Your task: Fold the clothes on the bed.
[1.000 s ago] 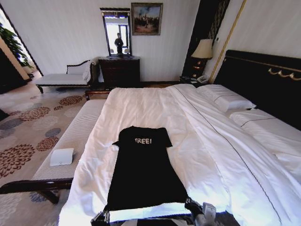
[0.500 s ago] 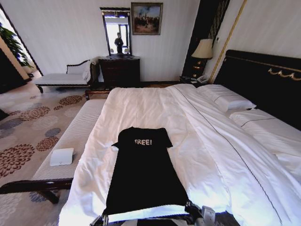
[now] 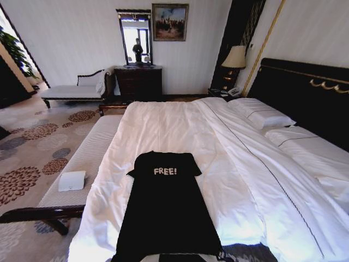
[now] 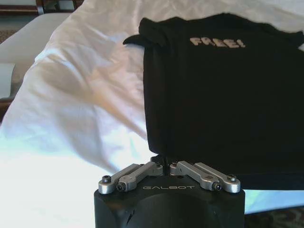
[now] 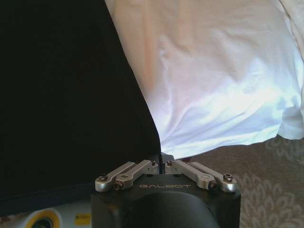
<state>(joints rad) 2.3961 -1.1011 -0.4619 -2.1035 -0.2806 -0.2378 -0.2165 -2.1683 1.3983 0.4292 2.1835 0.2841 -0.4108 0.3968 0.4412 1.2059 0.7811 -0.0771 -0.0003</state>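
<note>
- Head view: black T-shirt (image 3: 166, 207) lies flat on the white duvet of the bed (image 3: 262, 185), near the foot edge closest to the robot, "FREE!" lettering facing up, collar end pointing away toward the far side.
- Sleeves look spread out to both sides, so the shirt reads as laid out at full width; judged as still unfolded, with the lengthwise fold left to do.
- Left wrist view: left gripper (image 4: 166, 167) sits at the hem corner on the robot's left side, fingers drawn together on the black cloth edge.
- Right wrist view: right gripper (image 5: 160, 163) sits at the opposite hem corner, fingers likewise closed; they probably pinch the hem, though dark cloth hides the tips.
- Both corners held at once keeps the hem taut and square, which suits carrying it up toward the collar in one even fold.
- Small white box (image 3: 72, 180) rests on the striped bench (image 3: 87, 158) beside the bed, well apart from the shirt.
- Risk, as judged: soft cloth may slip out of one side and skew the fold.
</note>
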